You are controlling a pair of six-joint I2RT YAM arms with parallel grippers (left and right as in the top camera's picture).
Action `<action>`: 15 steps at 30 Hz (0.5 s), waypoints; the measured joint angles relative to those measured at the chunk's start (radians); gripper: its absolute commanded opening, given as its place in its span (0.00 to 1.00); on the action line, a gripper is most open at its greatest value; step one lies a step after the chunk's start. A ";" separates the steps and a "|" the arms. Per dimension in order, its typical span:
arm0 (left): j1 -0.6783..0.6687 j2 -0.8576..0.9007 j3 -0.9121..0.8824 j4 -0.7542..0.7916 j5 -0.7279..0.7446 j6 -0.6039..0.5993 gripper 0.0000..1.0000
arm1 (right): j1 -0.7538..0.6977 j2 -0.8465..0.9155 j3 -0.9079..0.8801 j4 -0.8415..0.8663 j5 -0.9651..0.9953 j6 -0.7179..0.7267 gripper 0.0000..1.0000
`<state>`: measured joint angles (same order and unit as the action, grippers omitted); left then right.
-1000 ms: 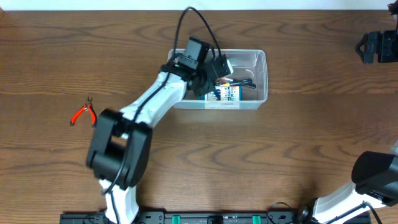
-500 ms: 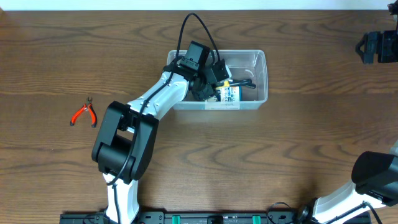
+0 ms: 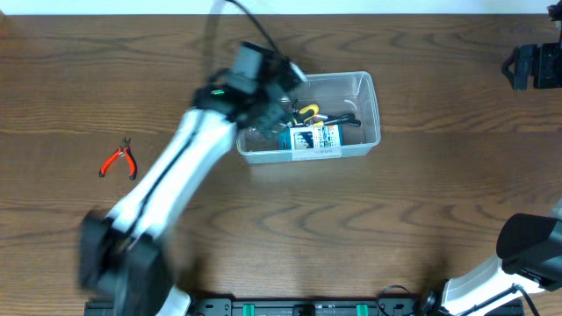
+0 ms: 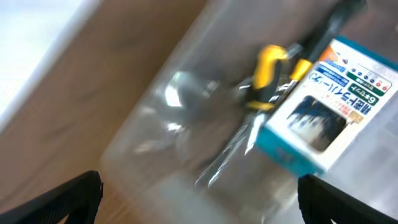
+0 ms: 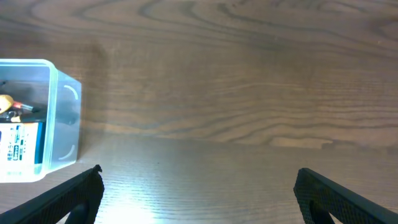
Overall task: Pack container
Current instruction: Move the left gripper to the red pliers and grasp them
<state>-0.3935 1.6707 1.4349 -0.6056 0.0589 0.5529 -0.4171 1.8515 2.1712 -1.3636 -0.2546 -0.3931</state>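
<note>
While left fingers (image 4: 68,198) gape above container (image 3: 376,114) | right fingers (image 5: 68,194) spread, empty | pliers (image 3: 118,161) on table (image 3: 421,202)

Clear glossy plastic container (image 3: 374,107), perhaps glossy printed-card packet (image 3: 309,138) inside, on matt wood-grain table (image 3: 421,202).

The bench (image 3: 421,193) is mid-brown wood with darker, wavy grain, and a white strip (image 3: 395,6) runs along its far edge. The container (image 3: 376,105) is clear and colourless. Inside it are a blue-and-white packet (image 3: 309,138) with small dark print and a tool (image 3: 306,111) with a yellow-and-black handle. Near the left edge, the pliers (image 3: 123,158) have red handles and a dark nose. The left arm (image 3: 176,167) is white with black joints.
</note>
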 measured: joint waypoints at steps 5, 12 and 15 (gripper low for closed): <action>0.219 -0.274 0.004 -0.140 -0.043 -0.073 0.98 | 0.000 0.000 0.000 0.003 0.000 0.000 0.99; 0.676 -0.344 0.009 -0.298 -0.070 -0.293 0.98 | 0.000 0.000 0.000 0.003 0.000 0.000 0.99; 0.772 -0.304 -0.008 -0.331 -0.069 -0.379 0.98 | 0.000 0.000 0.000 0.003 0.000 0.000 0.99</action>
<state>0.3790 1.3670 1.4265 -0.9367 -0.0105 0.1741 -0.4171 1.8515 2.1712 -1.3605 -0.2546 -0.3931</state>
